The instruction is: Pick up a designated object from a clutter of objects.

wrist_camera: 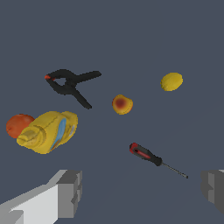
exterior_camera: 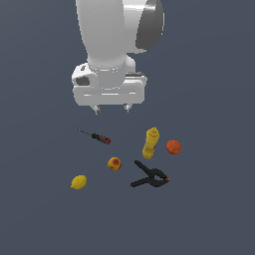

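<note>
White arm, smooth glossy casing, hangs from above with the wrist pointing straight down. Gripper: boxy white body, two short grey fingers set wide apart, nothing between them, hovering above the floor, a flat matte slate-grey surface. Mustard bottle: yellow plastic, lying tilted, nozzle cap up. Clamp: black, scissor-shaped, red tip. Screwdriver: slim, thin dark metal shaft, black-and-red handle, lying flat below the gripper toward the exterior view's left, apart from the other items. Orange ball, round, near the bottle. Lemon, oval, yellow. Peach, small, orange with red blush.
</note>
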`<action>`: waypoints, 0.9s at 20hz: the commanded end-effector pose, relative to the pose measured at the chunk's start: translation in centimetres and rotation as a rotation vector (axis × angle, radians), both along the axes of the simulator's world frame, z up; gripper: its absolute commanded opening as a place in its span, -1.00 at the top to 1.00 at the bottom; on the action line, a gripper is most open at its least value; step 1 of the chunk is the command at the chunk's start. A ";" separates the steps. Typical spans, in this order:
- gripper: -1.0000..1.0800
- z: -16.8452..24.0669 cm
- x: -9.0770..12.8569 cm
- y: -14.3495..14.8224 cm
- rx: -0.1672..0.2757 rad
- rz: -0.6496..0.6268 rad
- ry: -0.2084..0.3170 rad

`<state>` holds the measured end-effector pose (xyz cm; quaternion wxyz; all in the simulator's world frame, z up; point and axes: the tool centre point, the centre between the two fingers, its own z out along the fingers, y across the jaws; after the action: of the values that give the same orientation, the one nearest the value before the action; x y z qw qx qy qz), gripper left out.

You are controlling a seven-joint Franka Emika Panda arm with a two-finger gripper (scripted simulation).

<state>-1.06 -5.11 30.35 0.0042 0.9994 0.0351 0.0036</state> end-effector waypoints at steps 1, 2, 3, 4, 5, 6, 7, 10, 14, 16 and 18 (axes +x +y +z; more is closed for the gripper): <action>-0.92 -1.0 0.0 -0.7 -0.001 0.040 0.001; -0.92 -1.4 0.0 -1.0 -0.002 0.058 0.001; -0.92 -1.9 -0.1 -1.3 -0.003 0.077 0.002; -0.92 -2.4 -0.1 -1.6 -0.003 0.097 0.002; -0.92 -2.9 -0.2 -1.9 -0.004 0.117 0.003; -0.92 -3.3 -0.2 -2.2 -0.004 0.137 0.003; -0.92 -3.8 -0.3 -2.6 -0.005 0.156 0.004; -0.92 -5.2 -0.5 -3.5 -0.006 0.216 0.005; -0.92 -7.1 -0.9 -4.7 -0.007 0.295 0.007; -0.92 -8.0 -1.1 -5.3 -0.008 0.334 0.008; -0.92 -9.0 -1.4 -5.9 -0.008 0.374 0.009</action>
<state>-2.23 -10.58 22.09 0.0071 0.9788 0.2049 -0.0003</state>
